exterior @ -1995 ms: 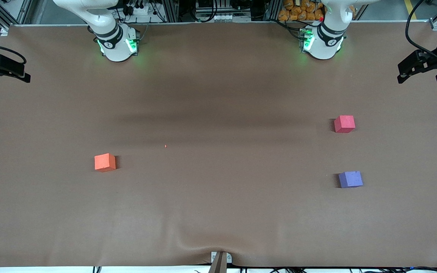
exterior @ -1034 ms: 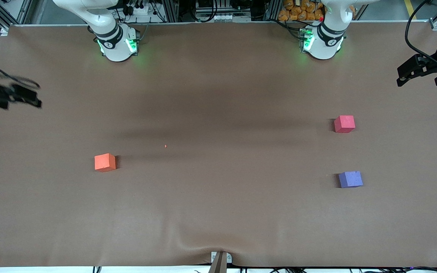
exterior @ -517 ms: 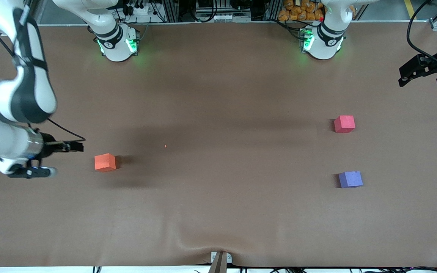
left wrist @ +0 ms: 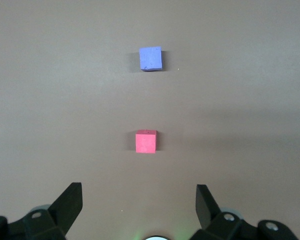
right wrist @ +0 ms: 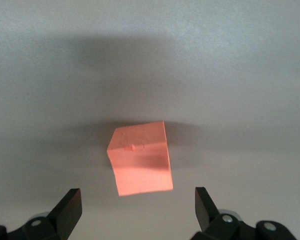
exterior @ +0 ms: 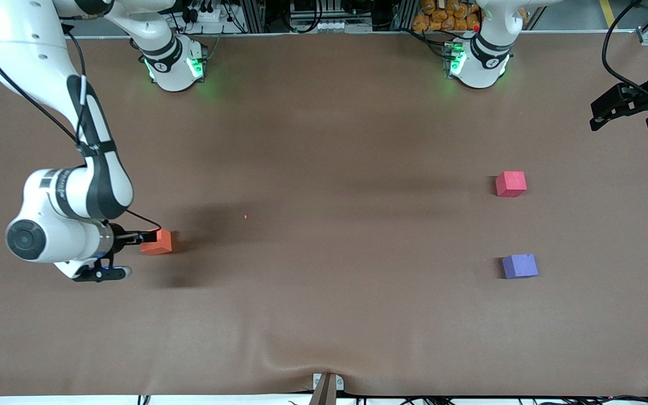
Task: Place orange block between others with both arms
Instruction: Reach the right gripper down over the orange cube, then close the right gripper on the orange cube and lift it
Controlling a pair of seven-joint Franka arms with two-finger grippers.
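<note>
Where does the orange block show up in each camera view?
Front view: orange block on the table toward the right arm's end, at the right hand.
Left wrist view: not in it.
Right wrist view: centre, between the open fingers.
Shared landmark: brown table cover.

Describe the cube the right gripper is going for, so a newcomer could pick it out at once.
On the brown table, look toward the right arm's end, just under the open right gripper. There sits the orange block, alone; the pinkish-red cube and purple-blue cube lie toward the left arm's end.
</note>
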